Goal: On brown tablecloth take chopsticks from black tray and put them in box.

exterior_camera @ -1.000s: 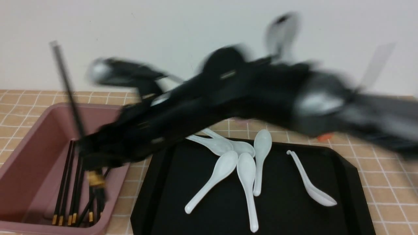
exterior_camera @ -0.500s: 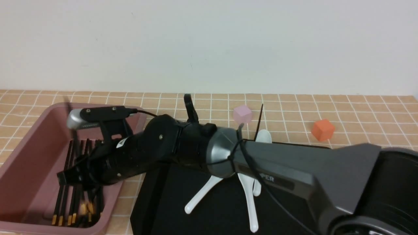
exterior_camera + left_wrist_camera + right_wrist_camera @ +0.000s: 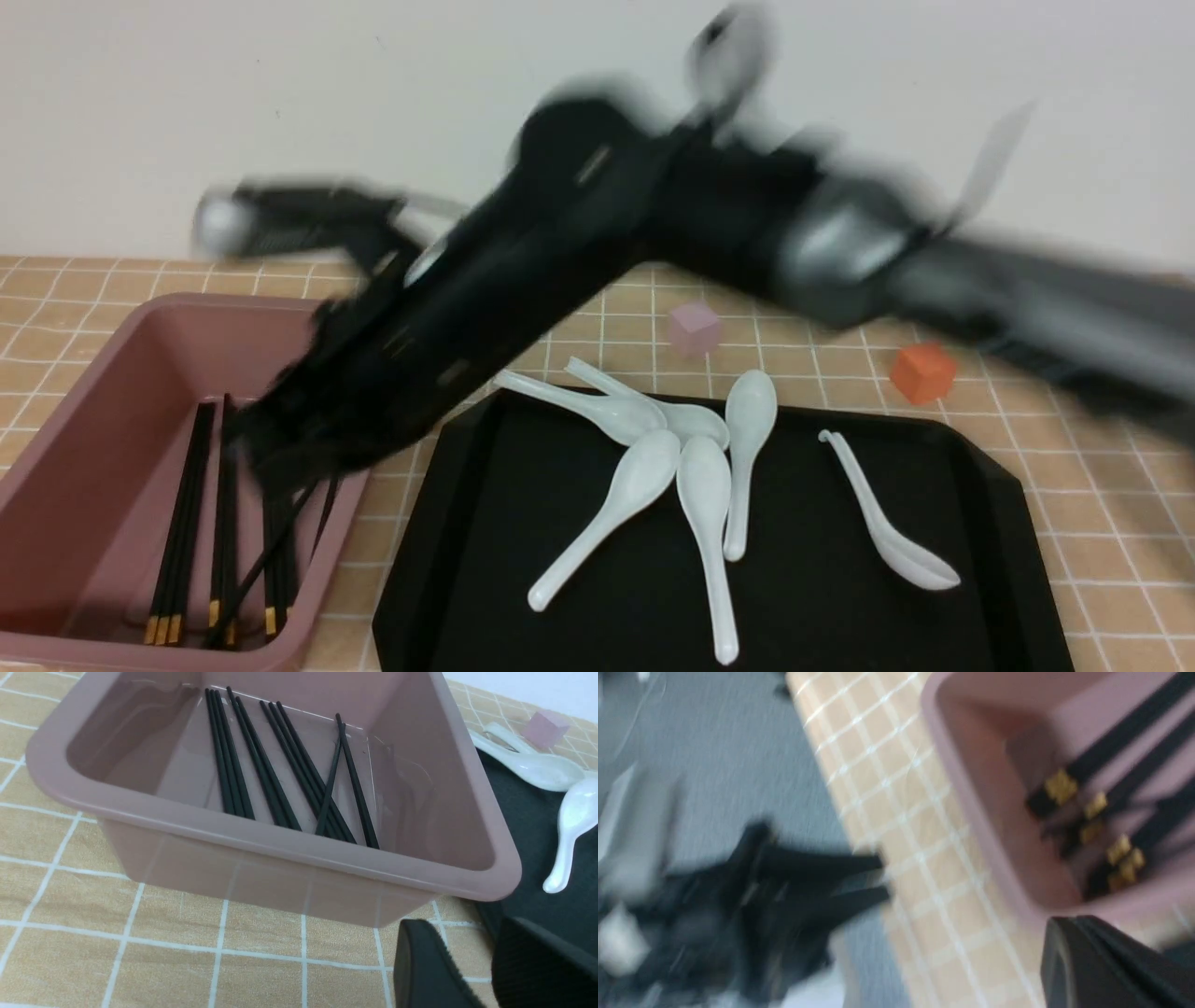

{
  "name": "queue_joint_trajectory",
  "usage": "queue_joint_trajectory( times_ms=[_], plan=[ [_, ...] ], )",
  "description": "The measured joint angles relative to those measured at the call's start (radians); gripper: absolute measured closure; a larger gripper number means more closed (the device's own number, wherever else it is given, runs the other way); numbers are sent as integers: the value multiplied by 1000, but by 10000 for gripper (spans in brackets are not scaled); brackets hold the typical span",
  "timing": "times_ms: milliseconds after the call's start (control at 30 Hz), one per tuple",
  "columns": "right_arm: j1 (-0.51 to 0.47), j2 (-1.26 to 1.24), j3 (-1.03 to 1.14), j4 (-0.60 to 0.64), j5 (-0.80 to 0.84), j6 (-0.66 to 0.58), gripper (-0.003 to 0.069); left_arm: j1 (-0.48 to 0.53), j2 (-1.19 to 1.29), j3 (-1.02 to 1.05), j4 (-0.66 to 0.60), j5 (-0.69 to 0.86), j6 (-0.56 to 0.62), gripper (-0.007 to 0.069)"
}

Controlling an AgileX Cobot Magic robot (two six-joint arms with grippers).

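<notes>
Right arm (image 3: 523, 280) higher than before; black, gold-banded chopsticks (image 3: 187, 523) flat in box (image 3: 56, 448)

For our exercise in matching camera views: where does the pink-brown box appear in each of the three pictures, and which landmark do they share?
Front view: the box at lower left, beside the black tray.
Left wrist view: the box fills most of the picture, seen over its near rim.
Right wrist view: one blurred corner of it shows.
Shared landmark: the chopsticks lying inside it.
</notes>
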Motion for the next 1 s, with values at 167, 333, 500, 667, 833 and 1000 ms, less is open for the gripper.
queue_joint_trajectory(
  times_ms=[167,333,500,667,833,1000],
  plan=[
    [-82,-163,8,-84,171,36,671,0,0,0,0,0,0,385],
    [-109,-390,142,-316,188,171,671,0,0,0,0,0,0,385],
    [-108,-647,371,-514,199,319,668,0,0,0,0,0,0,385],
    [-108,-966,697,-663,50,453,666,0,0,0,0,0,0,385],
    [-108,-1304,1140,-749,-368,553,664,0,0,0,0,0,0,385],
    [-108,-1520,1498,-791,-718,660,662,0,0,0,0,0,0,385]
  ],
)
